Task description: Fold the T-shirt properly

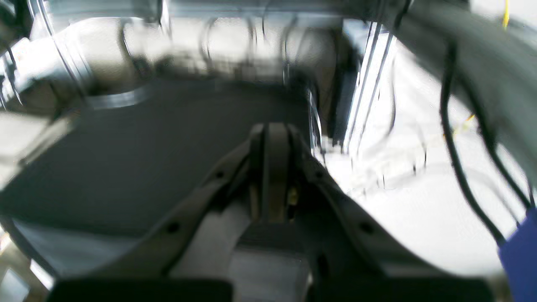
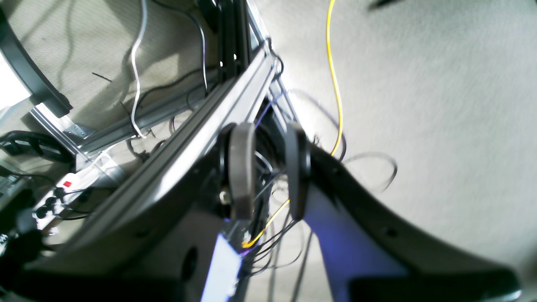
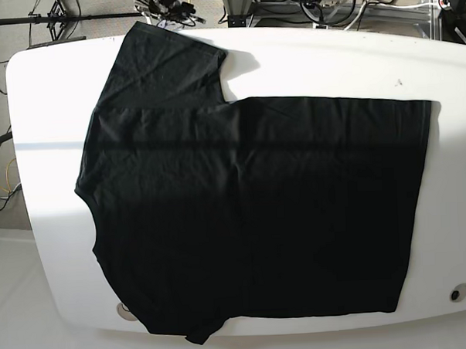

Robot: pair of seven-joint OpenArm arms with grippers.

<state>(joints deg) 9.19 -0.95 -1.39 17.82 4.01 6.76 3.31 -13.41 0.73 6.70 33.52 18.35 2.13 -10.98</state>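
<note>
The shirt (image 3: 250,212) lies flat across the table (image 3: 51,252) with neither arm near it, left gripper (image 1: 275,138) closed and empty, right gripper (image 2: 268,167) slightly parted (holding nothing), so a shallow pinch may snag only one layer.

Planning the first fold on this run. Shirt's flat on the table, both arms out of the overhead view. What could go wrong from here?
1. The T-shirt lies squarely, one sleeve near the far edge and its near sleeve reaching the white table rim. A pull could drag it off.
2. The right gripper points at loose cables, including a yellow cable. It could snag.
3. The left gripper is shut and must open before grasping.
</note>
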